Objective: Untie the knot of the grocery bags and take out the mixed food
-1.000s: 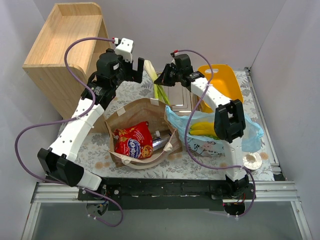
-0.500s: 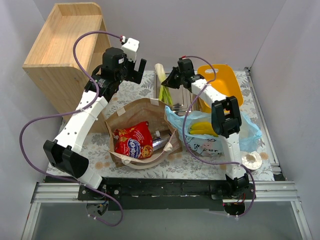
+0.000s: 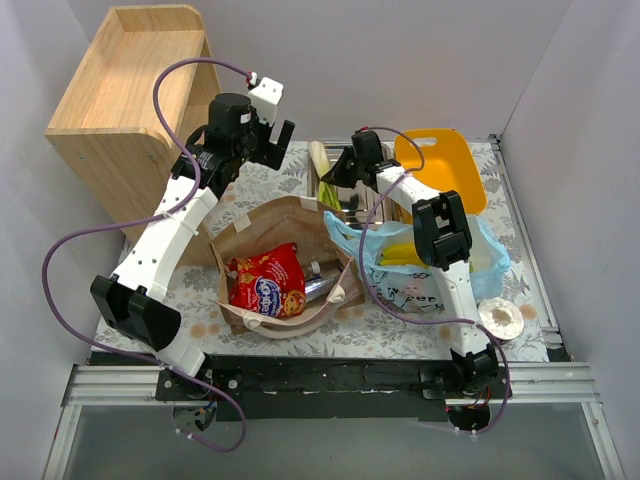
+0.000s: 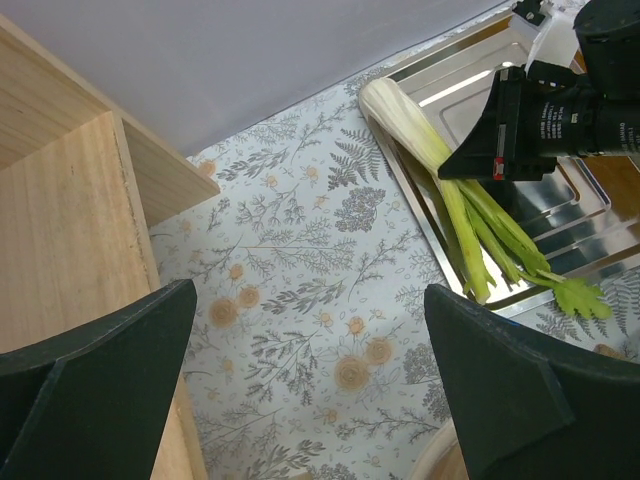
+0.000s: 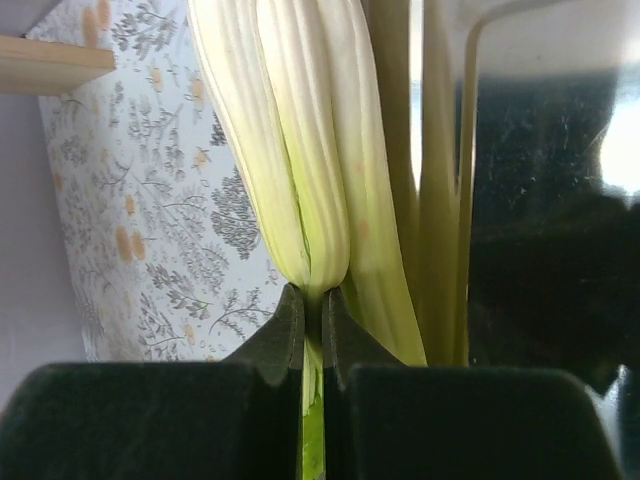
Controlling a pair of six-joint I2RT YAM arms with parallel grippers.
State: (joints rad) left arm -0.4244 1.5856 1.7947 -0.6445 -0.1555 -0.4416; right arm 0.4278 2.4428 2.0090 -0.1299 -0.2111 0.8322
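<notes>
My right gripper [image 5: 313, 300] is clamped on the pale-green celery [image 5: 300, 150] lying along the left rim of the shiny steel tray [image 4: 470, 75], far centre; my left gripper [image 4: 310, 340] hangs wide open further left

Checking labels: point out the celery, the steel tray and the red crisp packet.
celery [image 4: 415, 135], left wrist view, pale stalk.
steel tray [image 4: 565, 215], left wrist view, bare floor.
red crisp packet [image 3: 266, 282], top external view, its middle.

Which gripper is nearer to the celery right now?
Right. The right gripper is shut on the celery at the steel tray; the left gripper hangs open off to the celery's side, above the patterned cloth.
</notes>
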